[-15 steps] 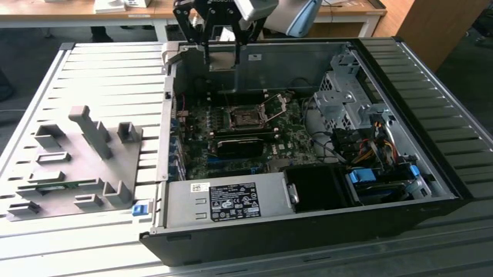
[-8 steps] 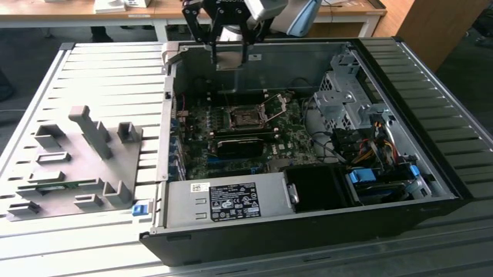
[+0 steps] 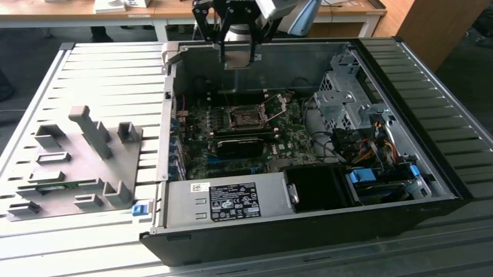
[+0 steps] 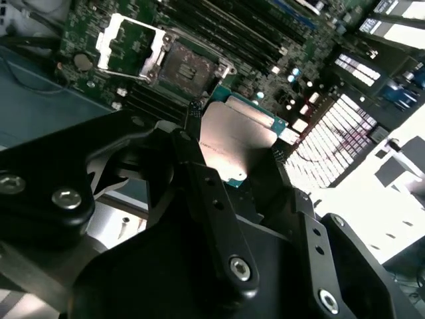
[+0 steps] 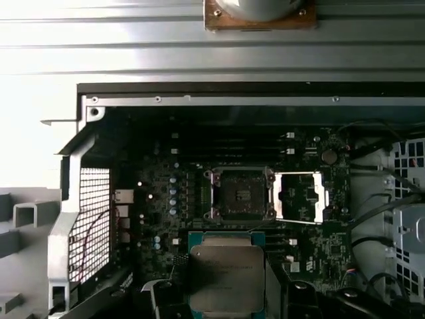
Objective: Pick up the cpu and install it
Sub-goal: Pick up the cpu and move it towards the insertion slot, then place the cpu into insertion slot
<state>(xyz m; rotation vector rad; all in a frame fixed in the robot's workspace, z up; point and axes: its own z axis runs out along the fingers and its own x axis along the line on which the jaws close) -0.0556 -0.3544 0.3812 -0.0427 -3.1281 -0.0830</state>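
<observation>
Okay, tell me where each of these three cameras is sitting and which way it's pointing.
Exterior view: off the arm, above the open computer case, looking down into it; the gripper hangs over its far wall.
First wrist view: on the arm, looking straight down at the open socket; the gripper's end holds the cpu.
Second wrist view: behind the gripper, looking slantwise along its black fingers to the cpu and socket.
Shared: both wrist views show the clamped cpu and that socket.
</observation>
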